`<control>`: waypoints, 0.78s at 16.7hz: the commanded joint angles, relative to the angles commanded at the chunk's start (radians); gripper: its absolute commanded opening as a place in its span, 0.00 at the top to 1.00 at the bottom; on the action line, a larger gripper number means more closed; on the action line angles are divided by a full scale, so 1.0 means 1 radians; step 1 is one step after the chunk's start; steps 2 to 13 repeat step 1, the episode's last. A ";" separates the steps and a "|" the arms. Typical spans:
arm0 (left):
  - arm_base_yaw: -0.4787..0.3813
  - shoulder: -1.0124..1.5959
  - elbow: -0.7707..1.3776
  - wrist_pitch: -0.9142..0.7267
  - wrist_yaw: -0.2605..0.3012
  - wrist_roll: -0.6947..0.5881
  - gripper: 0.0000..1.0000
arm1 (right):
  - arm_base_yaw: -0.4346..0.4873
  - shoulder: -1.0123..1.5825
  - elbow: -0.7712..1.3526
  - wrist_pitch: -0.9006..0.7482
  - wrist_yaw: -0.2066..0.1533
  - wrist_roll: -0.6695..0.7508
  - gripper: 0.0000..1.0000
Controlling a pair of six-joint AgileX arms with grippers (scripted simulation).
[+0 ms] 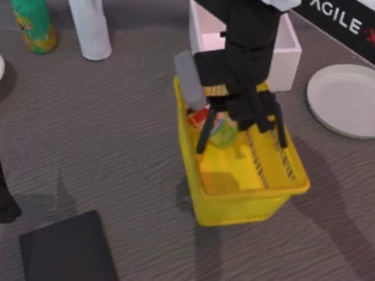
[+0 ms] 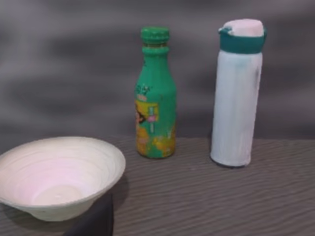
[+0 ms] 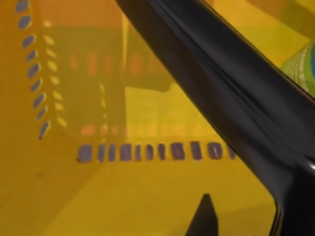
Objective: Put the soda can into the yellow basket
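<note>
Can work looks nearly done: the soda can (image 1: 218, 126) is down inside the yellow basket (image 1: 246, 205), by its far end, under the right gripper (image 1: 240, 132), whose fingers are spread apart, so only pulling away is left.

Red-and-green soda can (image 1: 218, 126) lies tilted inside the yellow basket (image 1: 246, 208), near its far-left corner

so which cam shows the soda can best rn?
Top view: the soda can shows its red band and green base inside the yellow basket, partly hidden under the right pincer. Right wrist view catches only a green sliver. Left wrist view shows none.
</note>
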 joint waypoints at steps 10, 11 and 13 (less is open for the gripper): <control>0.000 0.000 0.000 0.000 0.000 0.000 0.00 | -0.001 -0.001 0.004 -0.004 0.000 -0.001 1.00; 0.000 0.000 0.000 0.000 0.000 0.000 0.00 | -0.001 -0.001 0.004 -0.004 0.000 -0.001 1.00; 0.000 0.000 0.000 0.000 0.000 0.000 0.00 | -0.001 -0.001 0.004 -0.004 0.000 -0.001 1.00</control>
